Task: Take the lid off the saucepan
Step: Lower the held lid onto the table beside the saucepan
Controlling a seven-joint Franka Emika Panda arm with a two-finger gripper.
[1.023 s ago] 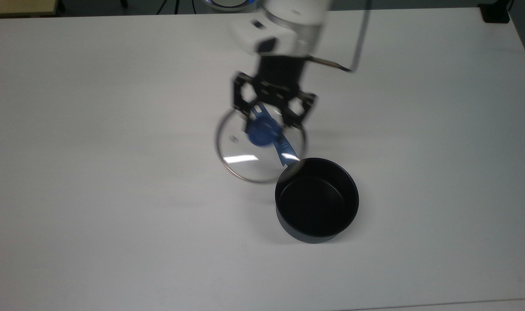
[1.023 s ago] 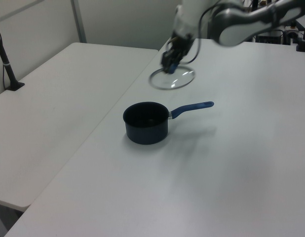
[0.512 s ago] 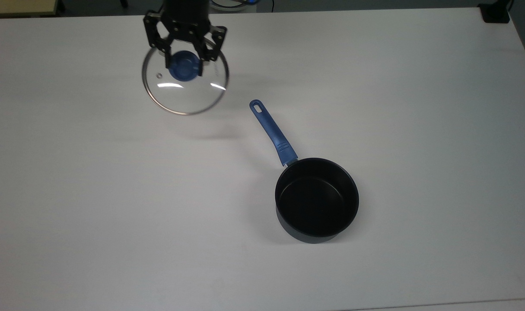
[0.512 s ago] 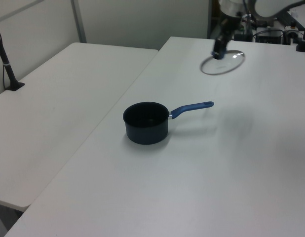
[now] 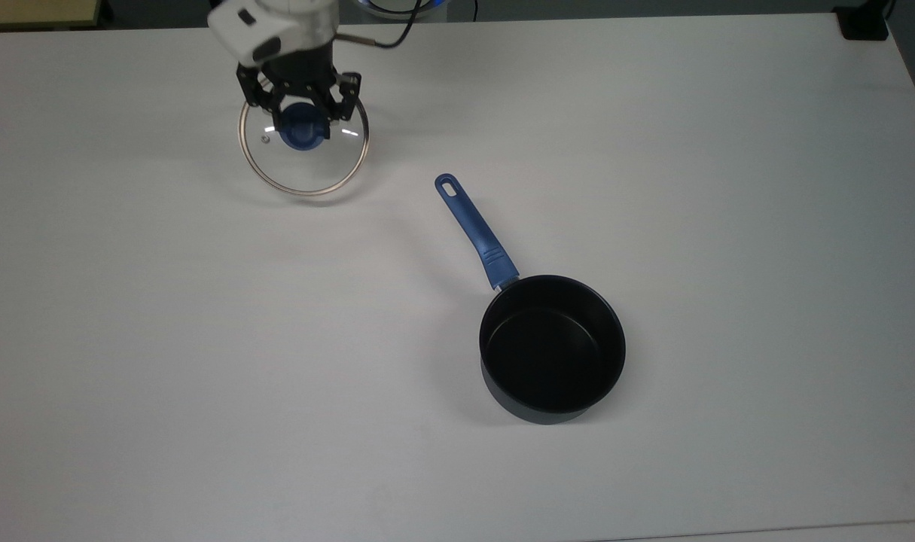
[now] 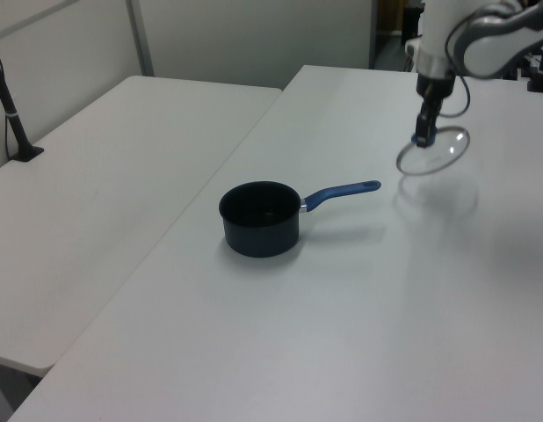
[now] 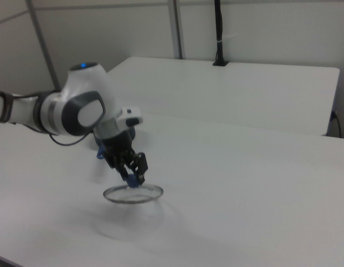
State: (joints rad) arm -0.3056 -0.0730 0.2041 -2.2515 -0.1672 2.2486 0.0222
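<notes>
I have the gripper (image 5: 300,113) clamped on the blue knob of the lid (image 5: 303,154), one finger to each side of it. The lid hangs tilted below the gripper; in the right view a shadow lies under it on the worktop (image 5: 653,150), so I judge it is held clear of the surface rather than resting. The saucepan (image 5: 551,348) stands open and well apart from the lid, toward the top view's lower right, its blue handle (image 5: 476,232) pointing toward the top view's upper left.

Assessment: the lid is off the pan; what remains is setting it down and letting go.

Risks noted:
- The hold is on a small rounded knob. A quick swing or stop could let the glass disc tip or slip.
- Letting go before the rim meets the worktop would drop glass onto a hard surface.
- The lid sits near the worktop's far edge in the top view; a release further that way risks it sliding off.
</notes>
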